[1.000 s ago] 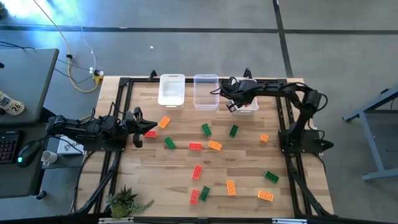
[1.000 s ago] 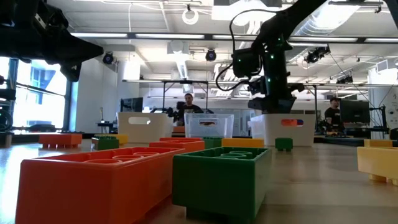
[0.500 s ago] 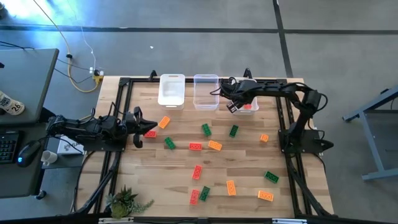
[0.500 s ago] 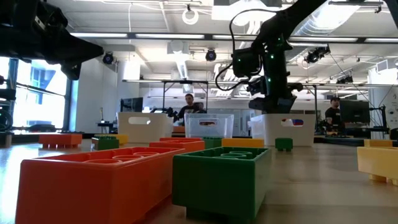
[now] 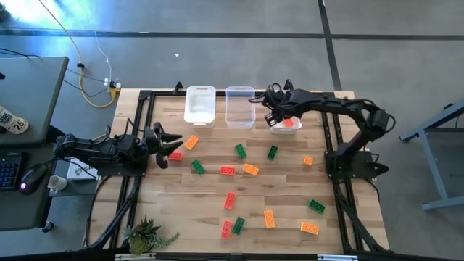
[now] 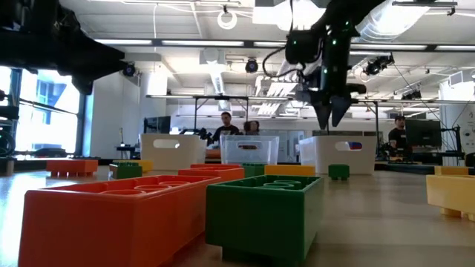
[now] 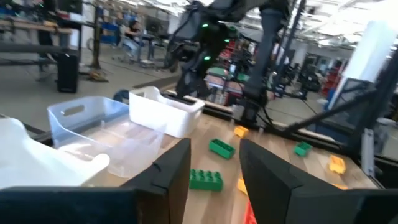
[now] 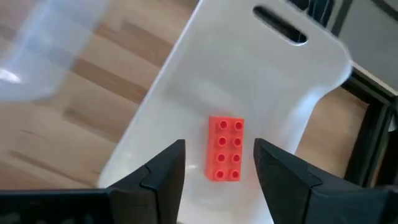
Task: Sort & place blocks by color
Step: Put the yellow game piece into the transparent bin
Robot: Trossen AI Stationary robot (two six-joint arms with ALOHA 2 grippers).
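A red block (image 8: 225,149) lies flat, studs up, on the floor of the right-hand white bin (image 8: 186,93) at the table's far edge. My right gripper (image 8: 221,168) hangs open above this bin (image 5: 293,129), fingers pointing down, one on each side of the block and clear of it; the low view shows the gripper (image 6: 330,111) above the bin's rim. My left gripper (image 5: 172,145) waits at the table's left edge, level and open (image 7: 214,171), with nothing in it. Green, orange and red blocks lie scattered on the wood, such as a green one (image 5: 240,151).
Left of the right-hand bin stand a clear bin (image 5: 240,107) and a white bin (image 5: 200,105). An orange block (image 5: 191,143) and a red one (image 5: 175,156) lie just ahead of my left gripper. A small plant (image 5: 145,233) sits at the near left corner.
My right gripper has risen straight up out of the right-hand bin, fingers still pointing down; the red block stays on the bin's floor. My left gripper has opened where it stands.
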